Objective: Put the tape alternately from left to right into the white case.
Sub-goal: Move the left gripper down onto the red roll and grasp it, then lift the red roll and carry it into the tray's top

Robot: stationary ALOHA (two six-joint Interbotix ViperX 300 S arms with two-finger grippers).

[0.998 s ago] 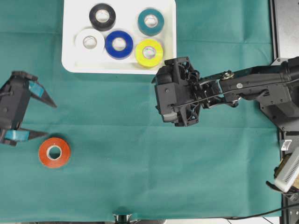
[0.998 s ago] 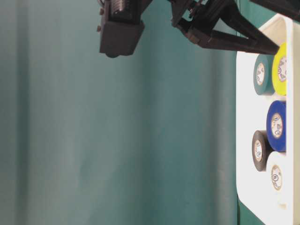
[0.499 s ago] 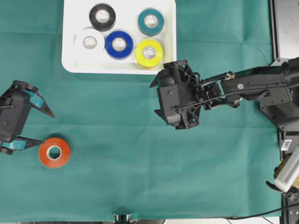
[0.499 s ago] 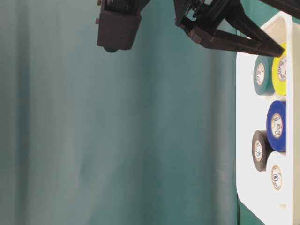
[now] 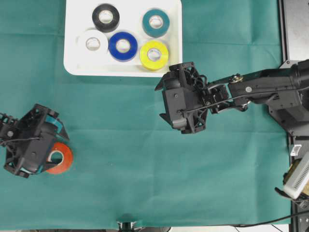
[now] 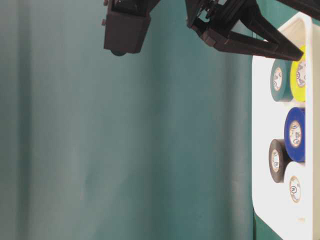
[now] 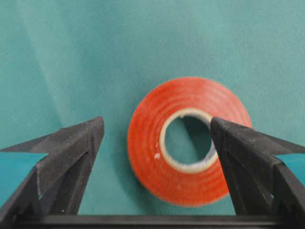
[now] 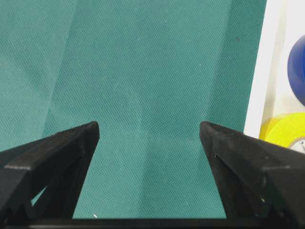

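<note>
So five of the six rolls are already sitting flat in the white case (image 5: 72, 65) at the top of the overhead view: black (image 5: 105, 17), teal (image 5: 156, 22), white (image 5: 92, 44), blue (image 5: 122, 46) and yellow (image 5: 154, 54). Only the red roll (image 7: 188, 140) is still out on the green bench (image 5: 145, 169), lying flat with its core up, well apart from the case.

The left gripper (image 7: 155, 136) is still moving over it with its fingers spread wide, one beside the roll, the other over its ring, and not touching it yet as far as I can tell. That's not yet the straddle you want before squeezing across the outside. A second ago that arm was further up the cloth with the roll sitting clear beside its lower finger; now it covers part of the roll.

The right gripper (image 8: 147, 138) hangs just below the case with its fingers also wide and nothing between them, basically unmoved, probably just staying out of the way.
</note>
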